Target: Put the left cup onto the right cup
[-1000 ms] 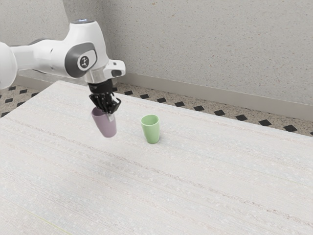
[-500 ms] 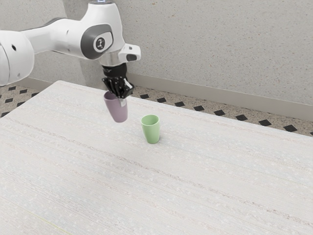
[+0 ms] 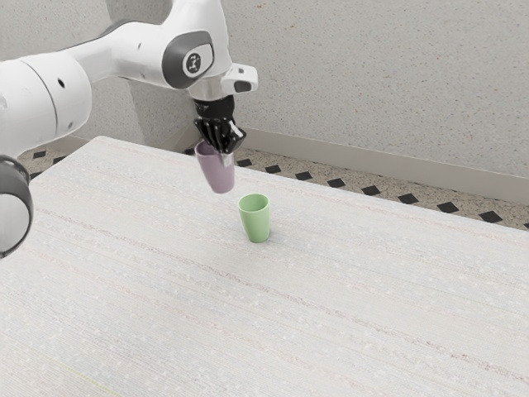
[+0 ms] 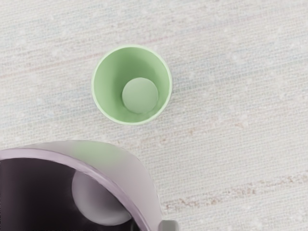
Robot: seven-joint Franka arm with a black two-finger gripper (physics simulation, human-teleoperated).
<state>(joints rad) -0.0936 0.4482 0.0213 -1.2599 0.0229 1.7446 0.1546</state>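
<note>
Pale wood table (image 3: 372, 289), nothing fancy. In the last second the gripper (image 3: 223, 142), clamped on the purple cup (image 3: 216, 171), carried it higher and toward the exterior view's right. It now hangs tilted, just up-left of the green cup (image 3: 254, 217). I'd guess stacking is close.

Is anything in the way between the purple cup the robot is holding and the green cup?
No, nothing visible is in the way. The gripper holds the purple cup up in the air. The green cup stands upright and empty on the table, apart from it, with nothing between them.
</note>
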